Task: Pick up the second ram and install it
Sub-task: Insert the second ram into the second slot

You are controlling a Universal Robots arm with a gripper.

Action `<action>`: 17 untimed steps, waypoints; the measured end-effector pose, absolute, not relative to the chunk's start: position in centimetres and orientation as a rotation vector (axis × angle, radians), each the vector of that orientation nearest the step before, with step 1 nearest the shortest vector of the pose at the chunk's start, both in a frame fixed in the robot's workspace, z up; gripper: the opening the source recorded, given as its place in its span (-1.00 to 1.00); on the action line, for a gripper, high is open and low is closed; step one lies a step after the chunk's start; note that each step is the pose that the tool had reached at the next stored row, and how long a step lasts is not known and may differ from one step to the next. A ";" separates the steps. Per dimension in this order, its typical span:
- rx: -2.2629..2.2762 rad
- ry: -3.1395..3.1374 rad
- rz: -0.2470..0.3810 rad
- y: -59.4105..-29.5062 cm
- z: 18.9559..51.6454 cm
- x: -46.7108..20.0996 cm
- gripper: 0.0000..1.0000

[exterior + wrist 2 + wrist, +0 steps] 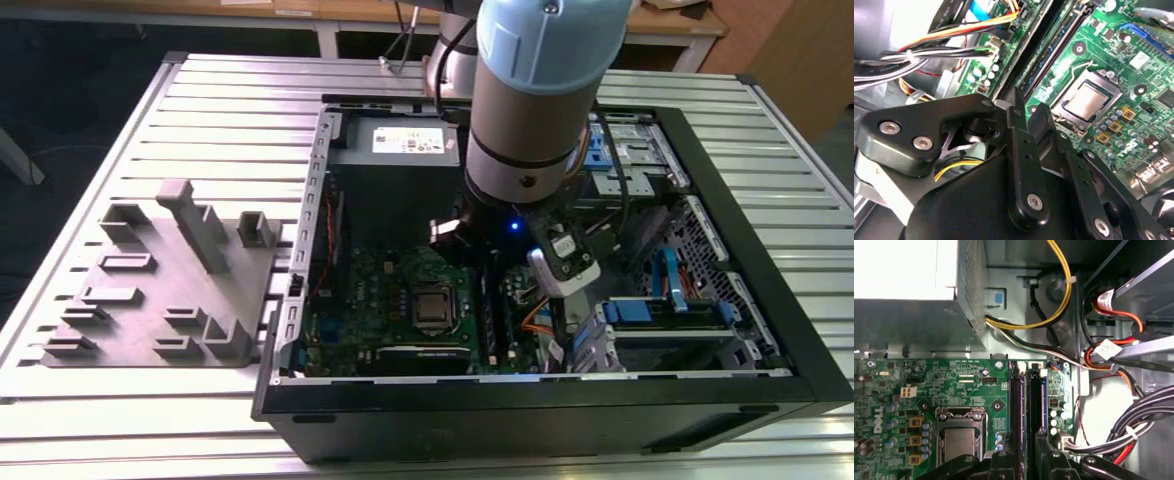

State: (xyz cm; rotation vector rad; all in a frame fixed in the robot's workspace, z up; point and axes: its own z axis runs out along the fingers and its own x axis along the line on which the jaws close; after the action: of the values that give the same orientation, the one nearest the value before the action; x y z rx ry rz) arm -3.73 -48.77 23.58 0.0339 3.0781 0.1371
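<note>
While the black claw (1024, 460) reaches down inside the open black computer case (747, 180), its part-open fingers (1021, 135) hang over the long dark blue-green second ram (1043, 402), which stands upright at the black memory sockets (1016, 400) on the green motherboard (929, 385).

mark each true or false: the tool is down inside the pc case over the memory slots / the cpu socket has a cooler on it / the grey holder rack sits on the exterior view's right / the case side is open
1. The tool is inside the open case, over the memory slots: true.
2. The CPU socket carries a cooler: false, the bare chip shows.
3. The grey rack sits on the exterior view's right: false, it is on the left.
4. The case side is open: true.
</note>
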 end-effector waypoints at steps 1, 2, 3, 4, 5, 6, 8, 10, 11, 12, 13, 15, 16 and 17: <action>0.034 3.078 0.137 -48.8 23.6 -3.7 -0.44; 0.034 3.078 0.137 -48.8 23.6 -3.7 -0.44; 0.034 3.078 0.137 -48.8 23.6 -3.7 -0.44; 0.034 3.078 0.137 -48.8 23.6 -3.7 -0.44; 0.034 3.078 0.137 -48.8 23.6 -3.7 -0.44; 0.034 3.078 0.137 -48.8 23.6 -3.7 -0.44; 0.034 3.078 0.137 -48.8 23.7 -3.7 -0.47; 0.034 3.078 0.137 -48.8 23.7 -3.7 -0.60; 0.034 3.078 0.137 -48.8 23.7 -3.7 -0.73; 0.034 3.078 0.137 -48.8 23.7 -3.7 -0.73; 0.034 3.078 0.137 -48.8 23.7 -3.7 -0.84; 0.034 3.078 0.137 -48.8 23.7 -3.7 -0.86; 0.034 3.078 0.137 -48.8 23.7 -3.7 -0.86; 0.034 3.078 0.137 -48.8 23.7 -3.7 -0.86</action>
State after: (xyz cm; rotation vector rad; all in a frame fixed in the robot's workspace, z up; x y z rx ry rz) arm -3.73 -48.77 23.73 0.0339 3.0780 0.1368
